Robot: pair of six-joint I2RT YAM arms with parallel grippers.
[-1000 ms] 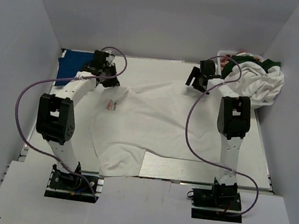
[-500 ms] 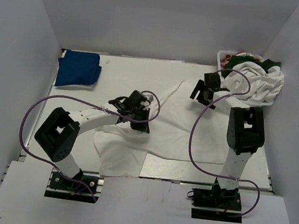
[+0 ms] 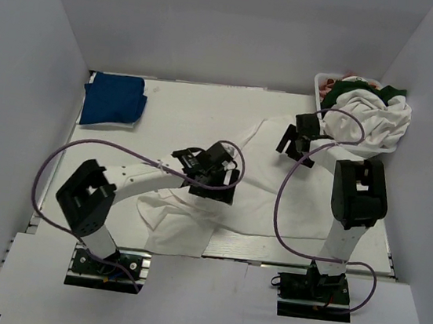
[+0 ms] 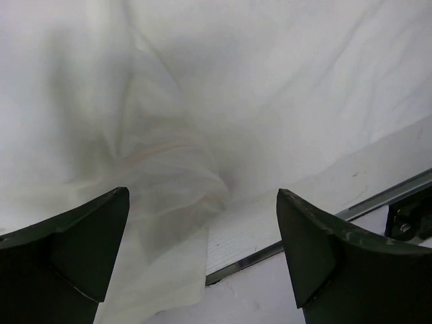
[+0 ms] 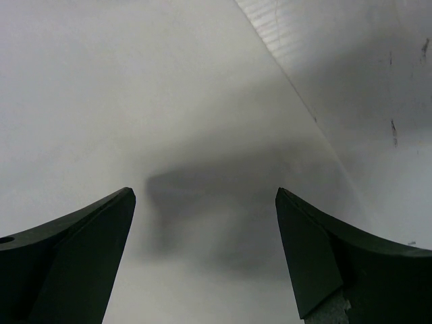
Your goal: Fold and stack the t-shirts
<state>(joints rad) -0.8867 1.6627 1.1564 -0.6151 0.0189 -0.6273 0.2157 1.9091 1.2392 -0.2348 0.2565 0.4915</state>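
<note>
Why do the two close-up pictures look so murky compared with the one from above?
Left wrist view: the white t-shirt looks soft and hazy in its folds, with the dark jaws filling the bottom corners. Right wrist view: a blurry grey shadow lies on the cloth between the open jaws. Top external view: evenly lit and sharp, with no glare.

White basket (image 3: 319, 81) tucked in the far right corner of the pale table (image 3: 208, 102), plain grey walls (image 3: 218, 20) all round
</note>
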